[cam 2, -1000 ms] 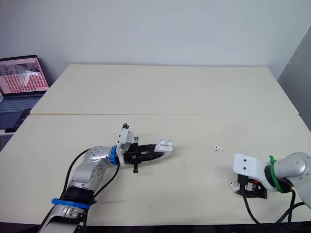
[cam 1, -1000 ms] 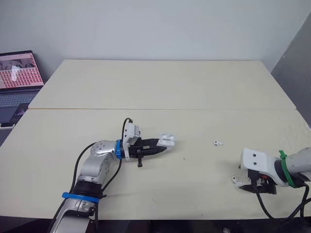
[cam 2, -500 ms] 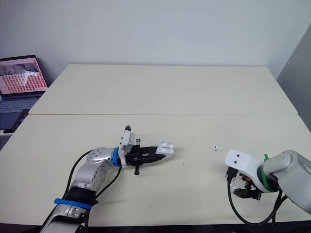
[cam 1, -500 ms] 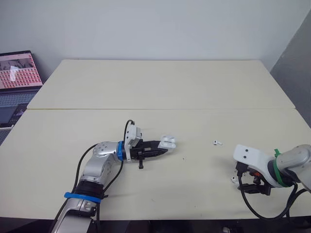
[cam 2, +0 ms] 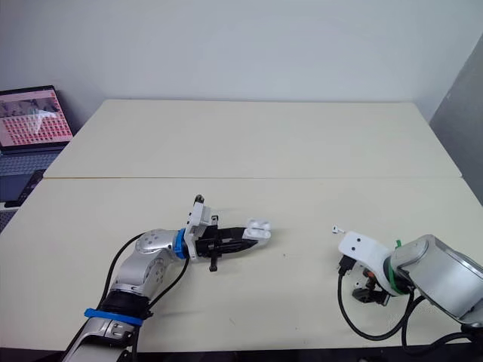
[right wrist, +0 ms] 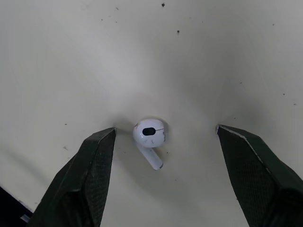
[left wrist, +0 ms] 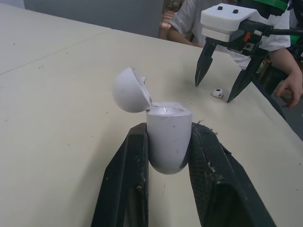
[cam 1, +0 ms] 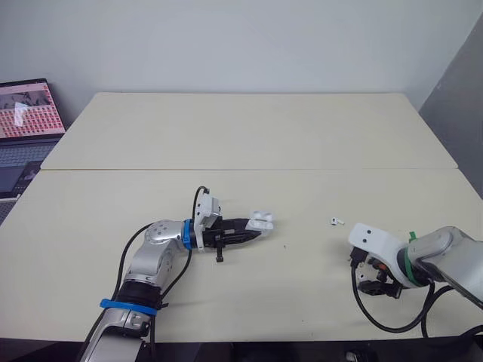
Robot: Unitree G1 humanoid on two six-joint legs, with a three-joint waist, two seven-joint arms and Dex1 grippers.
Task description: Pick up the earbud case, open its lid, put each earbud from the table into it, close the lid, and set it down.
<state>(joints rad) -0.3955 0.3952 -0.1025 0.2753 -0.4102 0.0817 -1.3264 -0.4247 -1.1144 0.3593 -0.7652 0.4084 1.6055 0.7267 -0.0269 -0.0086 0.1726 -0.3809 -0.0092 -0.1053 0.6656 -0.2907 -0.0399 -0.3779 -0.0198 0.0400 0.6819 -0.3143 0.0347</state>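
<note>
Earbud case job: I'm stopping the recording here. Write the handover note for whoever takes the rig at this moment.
Left tool: shut on the earbud case, with its lid open.
Right tool: open, one finger on either side of an earbud lying on the table; not gripping it.
The second earbud lies on the table between the two tools, nearer the right one.
Done: case picked up, lid opened.
Left: put both earbuds into the case, close the lid, set the case down.

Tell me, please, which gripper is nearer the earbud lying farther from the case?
Right. The right gripper stands open astride that earbud; the left gripper holds the earbud case, well off to one side.
</note>
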